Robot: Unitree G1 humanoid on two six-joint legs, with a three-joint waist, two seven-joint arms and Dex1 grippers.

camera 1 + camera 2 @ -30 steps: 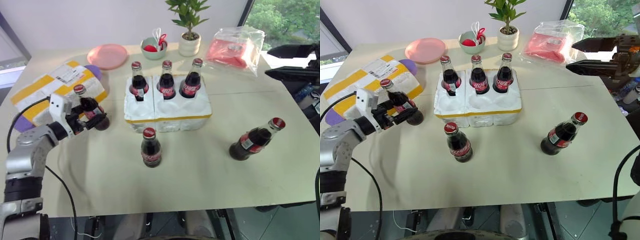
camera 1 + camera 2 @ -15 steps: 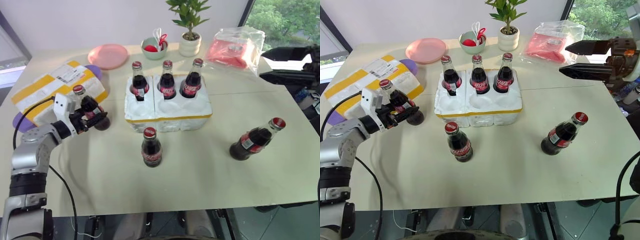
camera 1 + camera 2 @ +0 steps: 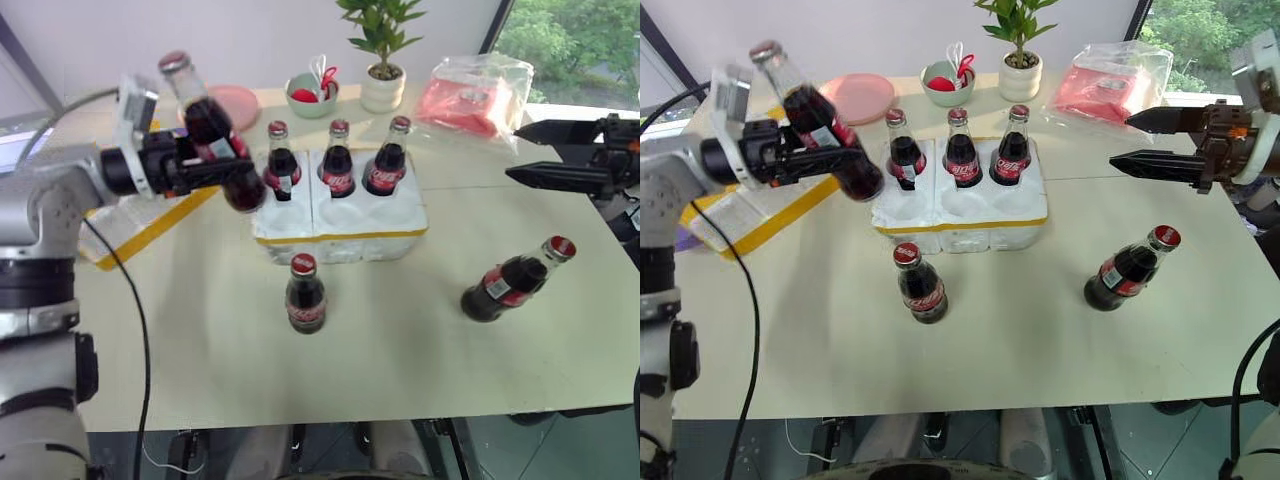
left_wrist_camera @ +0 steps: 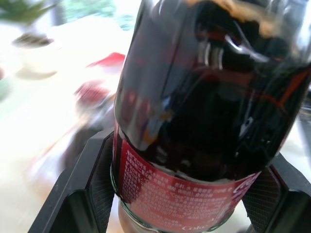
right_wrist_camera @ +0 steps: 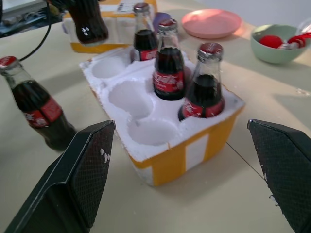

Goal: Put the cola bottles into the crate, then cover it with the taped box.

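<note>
Coca-Cola script on the cola bottles' [image 5: 203,108] red labels

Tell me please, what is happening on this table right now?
The left claw holds one cola bottle in the air beside the crate, where three bottles stand in the back wells and the front wells are empty. Two more bottles wait on the table. The right claw hangs open.

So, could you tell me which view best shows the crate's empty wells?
The right wrist view: it looks down into the crate, showing three empty wells. The head views show the crate from the front, its wells barely visible.
</note>
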